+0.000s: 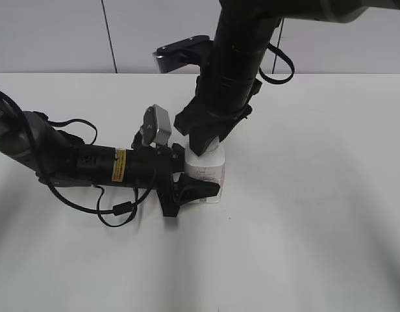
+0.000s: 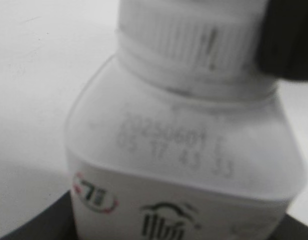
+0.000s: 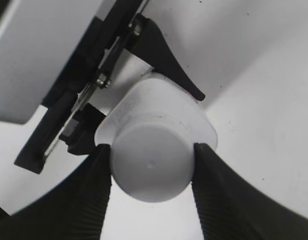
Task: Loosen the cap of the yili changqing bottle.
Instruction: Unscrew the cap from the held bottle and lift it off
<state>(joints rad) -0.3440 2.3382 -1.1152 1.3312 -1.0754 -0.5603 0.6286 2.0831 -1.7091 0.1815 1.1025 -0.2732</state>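
1. Near the middle of the white tabletop (image 1: 304,247): small white bottle (image 1: 206,174), upright, pink-and-white label facing the camera.
2. Coming in low from the left: left end effector (image 1: 190,188), fingers still part open around the lower body of the bottle, one dark finger (image 1: 199,188) visible across the front of the label.
3. Coming straight down from above: right end effector (image 1: 203,148), closed on the white cap (image 3: 150,165) at the top of the bottle.
4. From the right wrist view: two ribbed dark fingers (image 3: 96,195) pressed against opposite sides of the cap, flat round top of the cap plainly visible between them.
5. Same view: rounded bottle shoulders (image 3: 194,120) showing just below the cap, left finger curving along the far side of the body.
6. From the left wrist view: very close and blurred; ridged side of the cap (image 2: 194,35) seated on the neck, dark finger of the right end effector (image 2: 289,40) touching it at the upper right.
7. Same view: faint printed date code on the shoulder of the bottle (image 2: 174,150), red and black logo marks lower down, digits too blurred to read fully.
8. Lying across the tabletop: left arm with loose black cable (image 1: 115,211) looped beside it.
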